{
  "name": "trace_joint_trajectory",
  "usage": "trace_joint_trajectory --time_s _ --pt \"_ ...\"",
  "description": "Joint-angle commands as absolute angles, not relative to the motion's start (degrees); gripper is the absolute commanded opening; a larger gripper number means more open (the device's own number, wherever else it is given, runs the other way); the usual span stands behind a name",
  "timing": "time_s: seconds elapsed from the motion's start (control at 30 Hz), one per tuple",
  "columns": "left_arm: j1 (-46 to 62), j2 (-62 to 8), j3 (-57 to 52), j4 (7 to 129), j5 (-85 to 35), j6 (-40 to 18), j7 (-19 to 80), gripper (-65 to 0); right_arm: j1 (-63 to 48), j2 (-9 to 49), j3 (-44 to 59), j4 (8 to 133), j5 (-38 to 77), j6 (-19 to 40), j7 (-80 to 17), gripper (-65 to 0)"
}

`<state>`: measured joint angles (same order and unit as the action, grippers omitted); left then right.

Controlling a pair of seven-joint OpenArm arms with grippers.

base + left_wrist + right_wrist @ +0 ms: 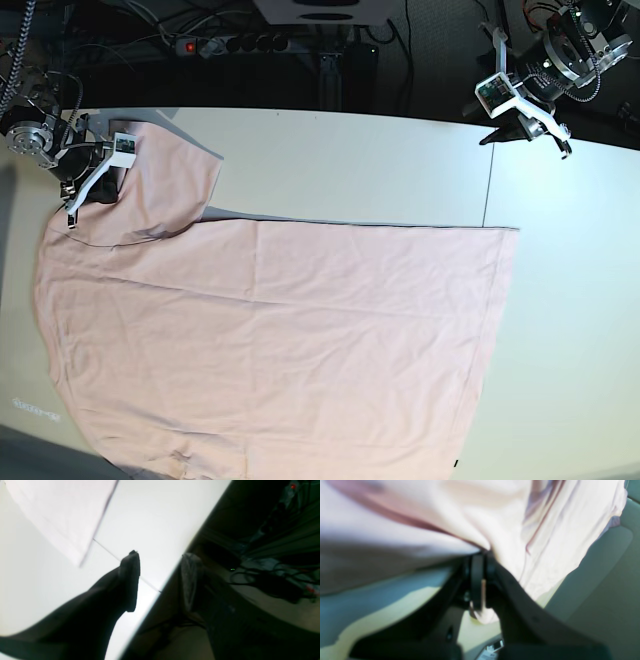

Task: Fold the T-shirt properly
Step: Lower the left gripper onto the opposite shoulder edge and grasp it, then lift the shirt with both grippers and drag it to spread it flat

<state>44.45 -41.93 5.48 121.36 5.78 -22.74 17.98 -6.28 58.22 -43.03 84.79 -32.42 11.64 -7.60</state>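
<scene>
The pale pink T-shirt (270,330) lies spread flat, plain side up, over most of the white table (400,170). Its upper left sleeve (170,190) is lifted and bunched toward my right gripper (88,190). In the right wrist view the right gripper (482,580) is shut on a fold of the T-shirt (495,517), and a strip of pink cloth shows pinched between the black fingers. My left gripper (545,130) hovers over the table's far right edge, away from the cloth. Up close, the left gripper (160,580) stands open and empty, with a corner of the T-shirt (62,512) beyond it.
A seam (488,190) runs across the table beyond the shirt. Behind the far edge lie a power strip (230,45) and cables on a dark floor (262,585). Bare table shows at the far side and right.
</scene>
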Motion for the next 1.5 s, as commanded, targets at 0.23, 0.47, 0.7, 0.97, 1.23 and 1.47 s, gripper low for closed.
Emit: trace_joint_trajectory --time_s 0.23,0.47,0.7,0.97,1.23,1.47 --pt "38.2 -47.8 5.7 119.7 7.8 -22.3 11.2 -34.6 -8.0 57.3 -44.8 84.1 -28.0 17.6 -4.6 -65.0" --pt "24.7 -48.8 15.7 108.3 10.0 -22.5 10.5 -31.6 -8.0 57.3 -44.8 84.1 -28.1 17.6 -4.6 -65.0" --pt "12.8 -50.6 27.6 100.2 12.5 -22.2 12.5 -30.9 -8.0 57.3 -44.8 84.1 -28.1 17.6 -5.2 -65.0" --pt "2.3 -51.5 38.1 89.6 12.8 -22.1 12.3 -29.1 -8.0 57.3 -44.8 84.1 -28.1 17.6 -5.2 -65.0" --pt "-4.7 -51.4 48.0 83.4 14.0 -22.1 12.1 -29.1 -8.0 57.3 -44.8 84.1 -28.1 17.6 -5.2 -65.0" --pt "-6.5 -51.4 51.1 79.5 16.2 -22.1 10.3 -29.3 -8.0 57.3 -44.8 84.1 -28.1 17.6 -5.2 -65.0"
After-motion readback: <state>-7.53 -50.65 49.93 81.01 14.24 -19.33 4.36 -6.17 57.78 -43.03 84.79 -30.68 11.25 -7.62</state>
